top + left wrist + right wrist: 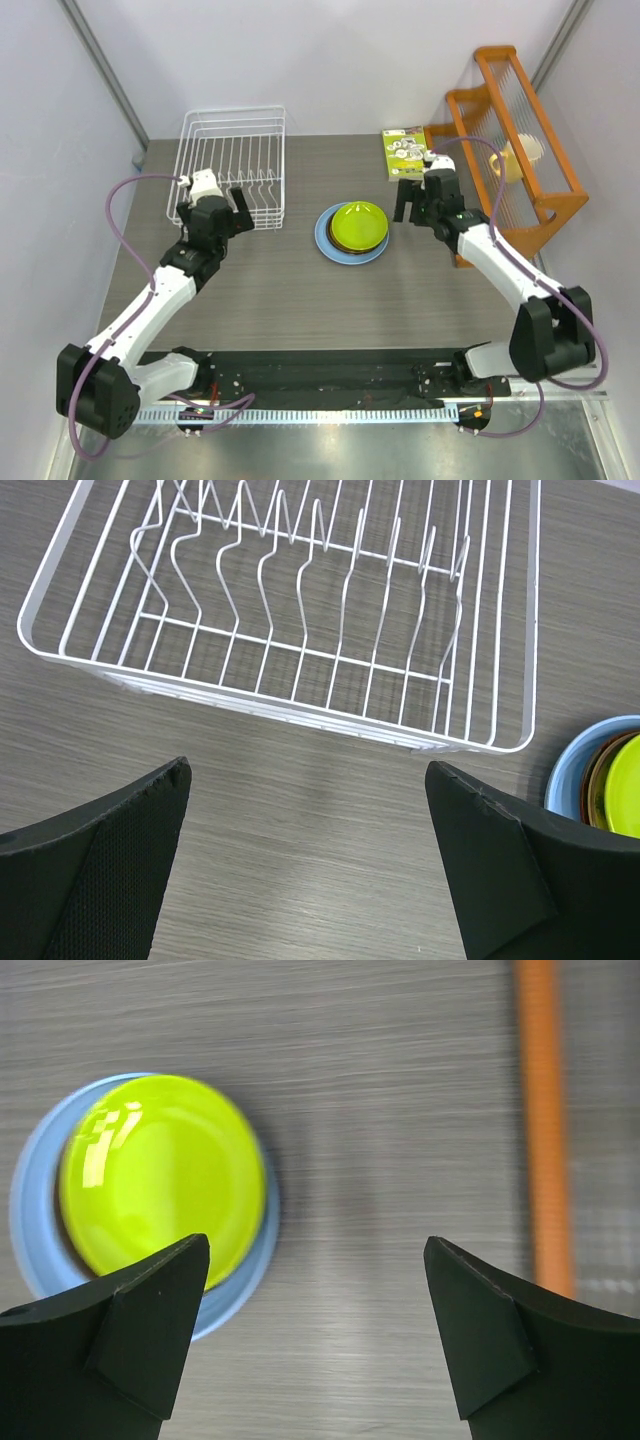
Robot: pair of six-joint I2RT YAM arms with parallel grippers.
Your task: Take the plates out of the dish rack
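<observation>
Left gripper (308,780): spread wide, gripping nothing, hovering over the table (280,290) just short of the dish rack (235,110). Right gripper (316,1250): equally wide, empty, above the table just beside the plates (352,232). Stacked in 1 pile mid-table, outside the rack, lime green on top, light blue at the bottom.

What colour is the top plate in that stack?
The top plate is lime green, clearest in the right wrist view.

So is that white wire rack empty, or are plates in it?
Empty. Nothing stands in the dish rack in the top or left wrist view; the plates sit stacked on the table beside it.
</observation>
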